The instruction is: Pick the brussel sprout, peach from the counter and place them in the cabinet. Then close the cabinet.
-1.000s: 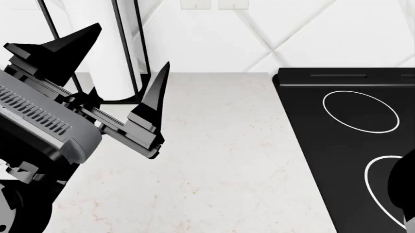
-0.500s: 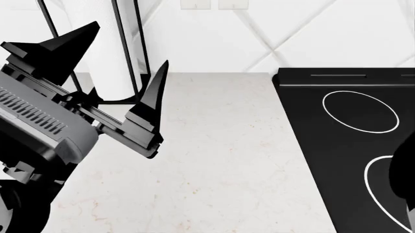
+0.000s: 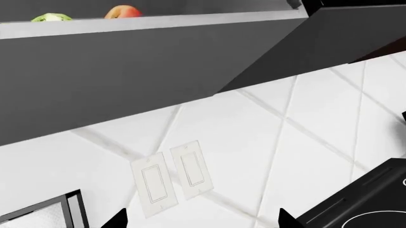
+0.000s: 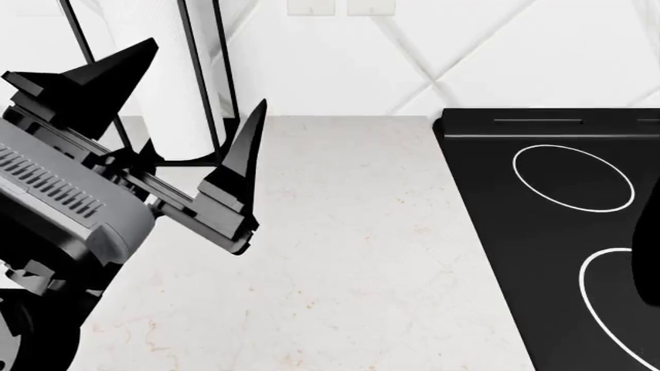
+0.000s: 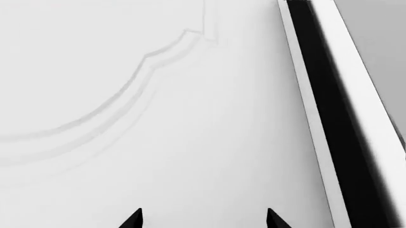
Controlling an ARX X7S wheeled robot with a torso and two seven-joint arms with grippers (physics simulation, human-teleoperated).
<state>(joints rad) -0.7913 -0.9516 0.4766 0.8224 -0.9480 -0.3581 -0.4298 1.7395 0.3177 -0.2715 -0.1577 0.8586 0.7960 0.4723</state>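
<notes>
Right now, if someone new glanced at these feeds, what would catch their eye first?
The big black left claw, spread open and empty, fills the head view's left above the bare white counter. In the left wrist view, the brussel sprout and peach peek over the cabinet shelf edge. The right wrist view faces a white panelled door.

sprout (image 3: 52, 17) & peach (image 3: 123, 11) side by side in cabinet (image 3: 127, 71); stovetop (image 4: 557, 224) right of counter (image 4: 341, 263).

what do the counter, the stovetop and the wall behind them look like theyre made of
Counter: looks like polished white marble or a stone imitation, going by its faint tan veins and specks. Stovetop: smooth black glass or ceramic, flat with thin white burner rings. Wall: glossy white tile, judging by its diagonal grout lines; as a simulator render, the real material stays open.
</notes>
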